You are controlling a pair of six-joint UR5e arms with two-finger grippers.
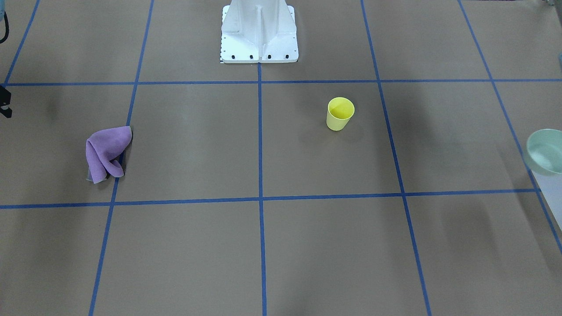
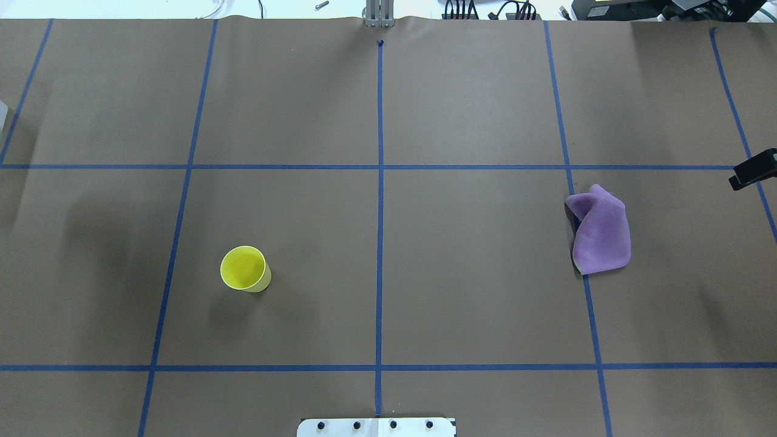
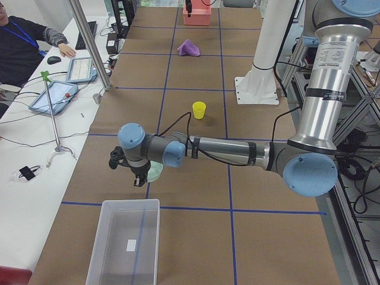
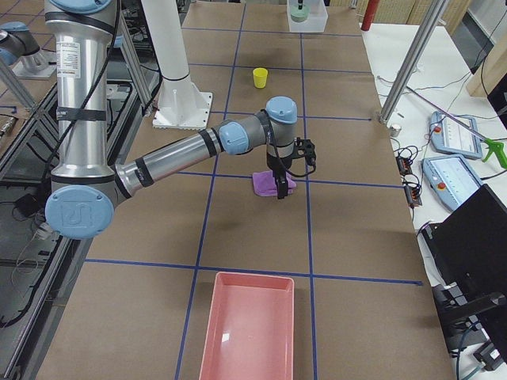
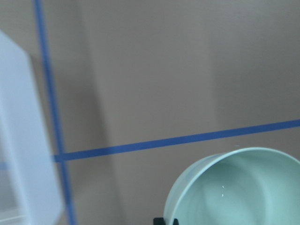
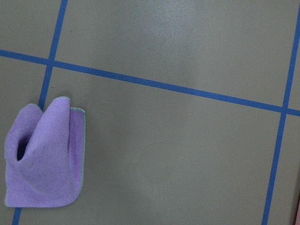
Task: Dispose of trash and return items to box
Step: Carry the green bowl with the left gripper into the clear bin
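Note:
The mint-green bowl (image 5: 239, 187) fills the lower right of the left wrist view, close to the camera, with a black fingertip (image 5: 165, 221) at its rim. My left gripper (image 3: 138, 178) appears shut on the bowl (image 3: 155, 172), held just short of the frosted box (image 3: 124, 240). The bowl also shows at the front-facing view's right edge (image 1: 546, 151). The yellow cup (image 2: 244, 269) stands upright and alone on the table. My right gripper (image 4: 283, 190) hovers by a purple cloth (image 2: 598, 230). Only a black edge of it (image 2: 753, 170) shows overhead, so I cannot tell its state.
A pink tray (image 4: 249, 324) lies at the table's end on my right. The white robot pedestal (image 1: 259, 35) stands at mid table. Blue tape lines grid the brown table cover. An operator and tablets sit along the far side (image 3: 56, 95).

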